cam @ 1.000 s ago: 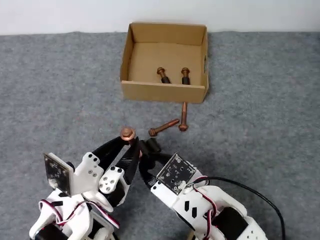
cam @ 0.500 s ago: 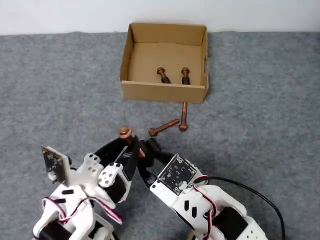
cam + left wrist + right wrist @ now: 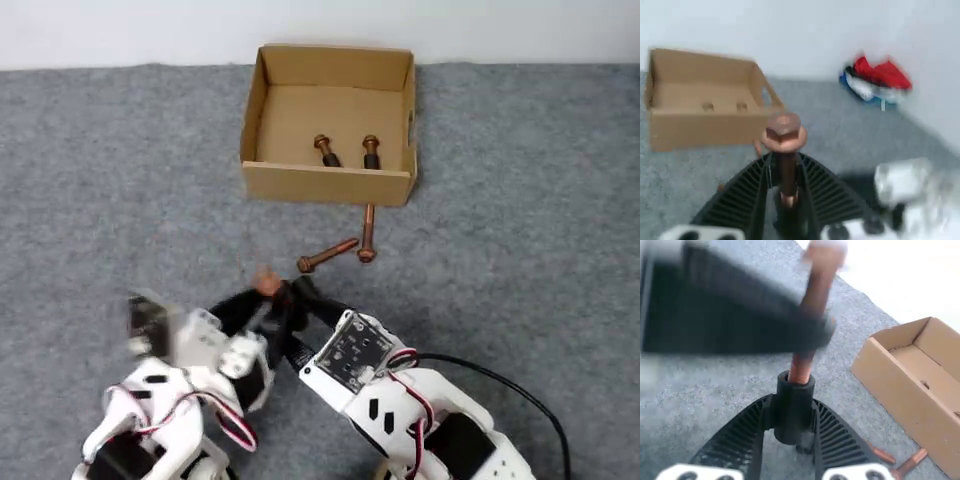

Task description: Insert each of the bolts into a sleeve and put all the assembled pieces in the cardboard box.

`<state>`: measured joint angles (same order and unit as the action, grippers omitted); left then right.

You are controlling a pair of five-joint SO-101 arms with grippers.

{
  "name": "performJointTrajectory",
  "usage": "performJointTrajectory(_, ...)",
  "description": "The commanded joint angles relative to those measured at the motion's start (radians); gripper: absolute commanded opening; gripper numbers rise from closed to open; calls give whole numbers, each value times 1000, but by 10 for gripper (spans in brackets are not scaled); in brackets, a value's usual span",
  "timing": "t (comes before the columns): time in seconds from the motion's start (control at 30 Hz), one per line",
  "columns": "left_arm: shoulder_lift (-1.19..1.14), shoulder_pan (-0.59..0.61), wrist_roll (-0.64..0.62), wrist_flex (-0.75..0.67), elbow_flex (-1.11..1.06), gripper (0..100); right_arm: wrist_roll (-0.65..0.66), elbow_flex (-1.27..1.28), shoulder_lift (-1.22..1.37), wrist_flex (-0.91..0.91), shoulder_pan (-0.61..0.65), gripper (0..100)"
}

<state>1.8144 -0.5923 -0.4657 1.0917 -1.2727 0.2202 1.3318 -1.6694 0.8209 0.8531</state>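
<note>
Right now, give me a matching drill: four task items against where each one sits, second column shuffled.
1. black sleeve
2. gripped bolt
3. assembled pieces
4. loose bolts

A. inside the cardboard box
B. in the left gripper
C. on the carpet, in front of the box
D. in the right gripper

Pairs: 1-D, 2-B, 3-A, 4-C

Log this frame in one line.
left gripper shut on bolt; right gripper shut on sleeve; bolt tip in sleeve; cardboard box: two assembled pieces; two loose bolts outside
</note>
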Motion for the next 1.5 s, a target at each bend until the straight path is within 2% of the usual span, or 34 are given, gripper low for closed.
performJointTrajectory(0.0,2,-84,55,84,5,6,14,-20,-4,-39,1,9)
performJointTrajectory(0.2,0,-97,133,132,2,24,14,-20,-10,-39,-61,9)
performJointTrajectory(0.43,-5,-92,184,184,-1,202,14,-20,-10,-39,-64,9)
performJointTrajectory(0.6,-5,-80,199,190,18,206,14,-15,-7,-39,-64,9)
performJointTrajectory(0.93,-5,97,267,192,159,203,14,-12,-4,-38,-64,9)
performJointTrajectory(1.03,-5,140,269,192,170,198,12,-15,-4,-38,-111,9)
performJointTrajectory(1.13,0,222,270,183,131,114,9,-14,-2,-38,-248,9)
performJointTrajectory(1.23,2,361,272,97,41,0,-23,-14,-2,-44,-420,9)
performJointTrajectory(1.33,2,523,272,-23,-90,5,-72,-29,-1,-45,-526,9)
performJointTrajectory(1.47,2,686,272,-163,-275,3,-71,-124,45,-36,-542,8)
